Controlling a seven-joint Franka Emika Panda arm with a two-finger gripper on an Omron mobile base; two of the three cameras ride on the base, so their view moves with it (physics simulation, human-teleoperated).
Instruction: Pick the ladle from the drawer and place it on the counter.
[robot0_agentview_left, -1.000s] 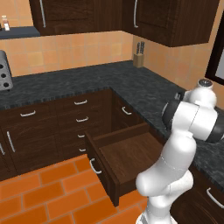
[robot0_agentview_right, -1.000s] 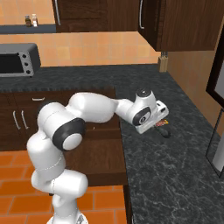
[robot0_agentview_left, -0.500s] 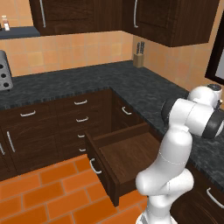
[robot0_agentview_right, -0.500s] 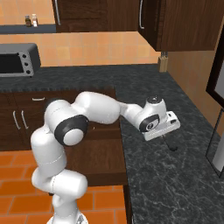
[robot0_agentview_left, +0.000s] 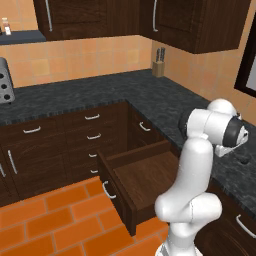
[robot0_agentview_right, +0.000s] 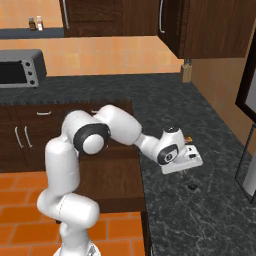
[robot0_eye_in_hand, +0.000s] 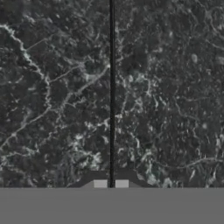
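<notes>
Hand view looks straight down on the black, grey-veined counter (robot0_eye_in_hand: 166, 87), and the ladle (robot0_eye_in_hand: 112, 87) shows as a very thin dark line running up the middle of the picture from between the two finger tips; the gripper (robot0_eye_in_hand: 111, 183) is clenched on its handle end, with the tips nearly meeting on either side of it. In the right base view the white arm reaches from the lower left across the open drawer (robot0_agentview_right: 112, 177) and over the right-hand run of the counter (robot0_agentview_right: 200, 220), where the gripper (robot0_agentview_right: 187, 161) hangs just above the stone; a small dark spot on the surface just below it may be the ladle's bowl or its shadow, too small to tell. In the left base view the drawer (robot0_agentview_left: 145, 175) stands pulled out below the counter's inner corner, its plain wooden inside bare, and a knife block (robot0_agentview_left: 159, 67) sits at the far end of the counter (robot0_agentview_left: 150, 95) against the tiled wall.
</notes>
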